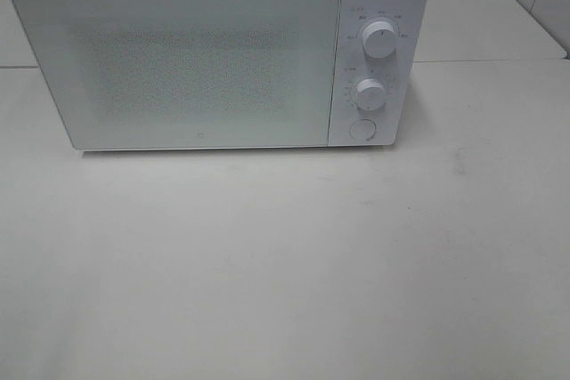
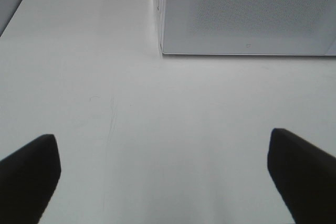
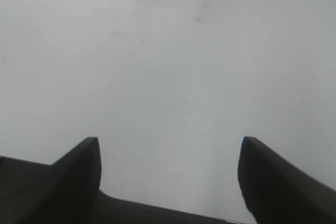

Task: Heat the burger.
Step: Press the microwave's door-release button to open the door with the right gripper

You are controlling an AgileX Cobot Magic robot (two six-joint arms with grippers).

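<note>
A boxy white microwave oven (image 1: 205,60) with a frosted door, shut, stands toward the back edge of the pale white bench (image 1: 285,264). Its two round dials are at its right side. The black left claw (image 2: 163,137) hangs released over bare bench before it, spread wide and gripping nothing. The black right claw (image 3: 169,140) is likewise released and empty. I cannot tell where the burger is.

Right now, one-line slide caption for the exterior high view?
White microwave, door shut, on a white table; two dials above a round button on its right panel; no burger in sight.
</note>
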